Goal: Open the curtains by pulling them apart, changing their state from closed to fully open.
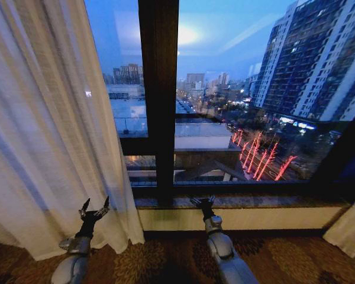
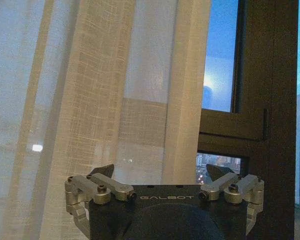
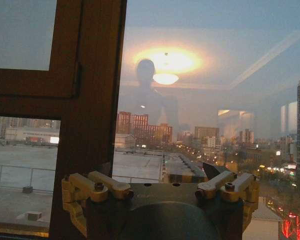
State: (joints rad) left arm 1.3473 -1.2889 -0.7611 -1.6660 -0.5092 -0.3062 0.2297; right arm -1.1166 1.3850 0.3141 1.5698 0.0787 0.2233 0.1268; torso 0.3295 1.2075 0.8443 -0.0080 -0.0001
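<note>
Left gripper point(image 1: 93, 208) in head view sits low, fingers spread wide, empty, tips in front of the left sheer curtain point(image 1: 47, 130), which hangs bunched at the left of the window point(image 1: 242, 89). Right curtain panel point(image 1: 350, 231) is gathered at the far right. Right gripper point(image 1: 202, 201) spread open, empty, near the dark window post point(image 1: 158, 100) above the sill point(image 1: 242, 202). Left wrist view: left gripper point(image 2: 162, 172) wide open, holding nothing, curtain point(image 2: 105, 90) close ahead, apart from the fingers. Right wrist view: right gripper point(image 3: 160, 172) wide open, empty, facing glass point(image 3: 215, 100) and post point(image 3: 87, 100).
</note>
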